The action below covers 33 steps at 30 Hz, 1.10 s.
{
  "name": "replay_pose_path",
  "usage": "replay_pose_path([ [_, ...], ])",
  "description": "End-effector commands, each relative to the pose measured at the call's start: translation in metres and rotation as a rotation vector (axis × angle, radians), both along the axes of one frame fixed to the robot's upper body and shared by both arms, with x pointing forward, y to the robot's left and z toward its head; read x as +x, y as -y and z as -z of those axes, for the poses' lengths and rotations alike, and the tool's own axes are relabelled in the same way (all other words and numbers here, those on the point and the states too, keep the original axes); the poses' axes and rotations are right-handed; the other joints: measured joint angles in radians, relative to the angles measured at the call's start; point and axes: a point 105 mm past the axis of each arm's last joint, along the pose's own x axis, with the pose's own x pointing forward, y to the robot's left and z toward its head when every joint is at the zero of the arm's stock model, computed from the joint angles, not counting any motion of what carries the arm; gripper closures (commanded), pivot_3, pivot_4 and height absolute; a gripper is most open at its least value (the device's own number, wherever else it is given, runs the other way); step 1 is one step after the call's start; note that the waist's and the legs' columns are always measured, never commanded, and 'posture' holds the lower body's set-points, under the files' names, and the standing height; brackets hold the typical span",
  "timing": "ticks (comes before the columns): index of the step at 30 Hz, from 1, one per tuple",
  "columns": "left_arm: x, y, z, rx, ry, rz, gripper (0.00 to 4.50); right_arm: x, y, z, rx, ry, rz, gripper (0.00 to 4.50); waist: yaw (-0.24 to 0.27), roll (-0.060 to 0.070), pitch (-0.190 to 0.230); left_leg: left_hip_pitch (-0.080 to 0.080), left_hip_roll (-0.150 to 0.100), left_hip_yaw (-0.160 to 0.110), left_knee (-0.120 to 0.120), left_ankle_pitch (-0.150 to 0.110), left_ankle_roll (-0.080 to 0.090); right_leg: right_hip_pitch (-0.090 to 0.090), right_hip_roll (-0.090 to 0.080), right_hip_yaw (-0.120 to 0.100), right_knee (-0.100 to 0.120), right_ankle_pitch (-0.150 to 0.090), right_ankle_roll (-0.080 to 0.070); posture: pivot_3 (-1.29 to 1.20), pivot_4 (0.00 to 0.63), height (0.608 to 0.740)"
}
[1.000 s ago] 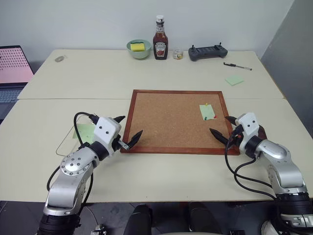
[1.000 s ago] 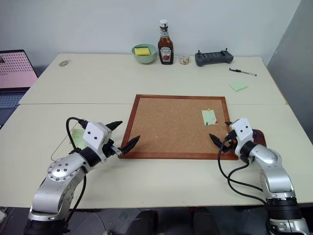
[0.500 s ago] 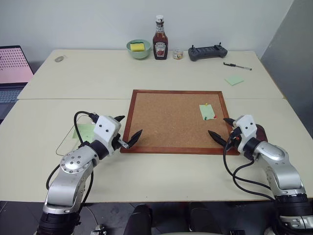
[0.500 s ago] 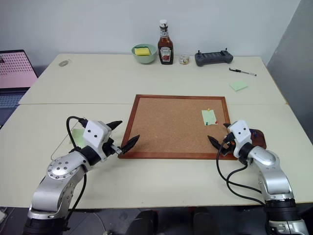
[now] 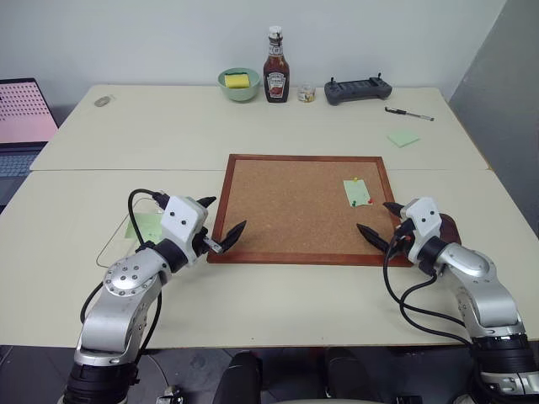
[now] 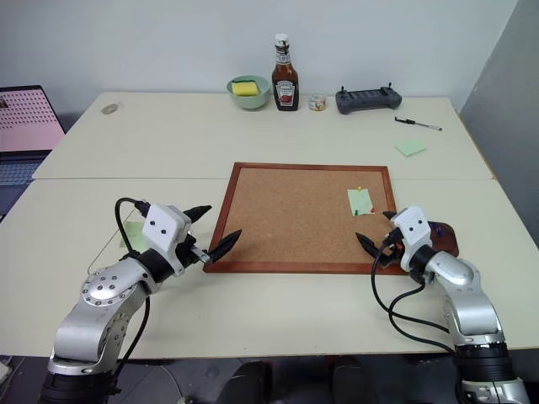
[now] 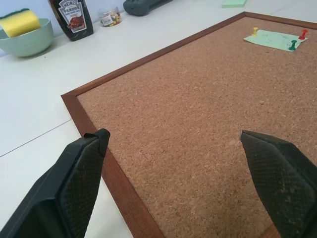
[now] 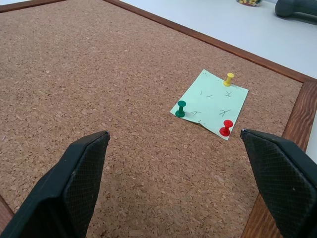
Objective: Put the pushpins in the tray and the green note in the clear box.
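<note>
The tray is mostly hidden behind the right gripper, and the clear box behind the left gripper. Both grippers hover level and spread wide at the corkboard's near corners, holding nothing. The note lies pinned by three pushpins near the board's right edge.

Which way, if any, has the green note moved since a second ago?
No: the green note lies at the same spot near the corkboard's right frame, pinned.
</note>
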Motion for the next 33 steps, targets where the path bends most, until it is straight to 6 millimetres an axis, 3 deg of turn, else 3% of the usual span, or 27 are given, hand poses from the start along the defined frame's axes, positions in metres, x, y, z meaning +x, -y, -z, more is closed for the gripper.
replay_pose_path([
  [1, -0.002, 0.006, -0.017, -0.026, 0.051, 0.046, 0.02, 0.0, -0.008, -0.017, 0.015, 0.07, -0.028, 0.0, 0.0, 0.0, 0.0, 0.0, 0.0, 0.0, 0.0, 0.0, 0.0, 0.0, 0.0, 0.0, 0.0, 0.0, 0.0, 0.0, 0.15, 0.74],
  [11, 0.002, 0.044, -0.015, -0.047, 0.027, 0.199, 1.85, -0.01, -0.019, -0.021, 0.04, 0.061, -0.088, 0.0, 0.0, 0.0, 0.0, 0.0, 0.0, 0.0, 0.0, 0.0, 0.0, 0.0, 0.0, 0.0, 0.0, 0.0, 0.0, 0.0, 0.15, 0.74],
  [25, 0.043, 0.099, 0.007, -0.068, -0.043, 0.289, 4.44, -0.006, -0.017, -0.025, 0.075, 0.101, -0.024, 0.0, -0.001, 0.0, 0.0, 0.0, 0.0, 0.0, 0.001, 0.0, 0.0, 0.0, 0.0, 0.0, 0.0, 0.0, 0.0, 0.0, 0.15, 0.74],
  [33, 0.051, 0.111, 0.029, -0.12, -0.101, 0.313, 4.44, 0.012, -0.015, -0.025, 0.073, 0.047, 0.004, 0.0, -0.001, 0.0, 0.0, 0.0, 0.0, 0.0, 0.001, 0.0, 0.0, 0.0, 0.0, 0.0, 0.0, 0.0, 0.0, 0.0, 0.15, 0.74],
])
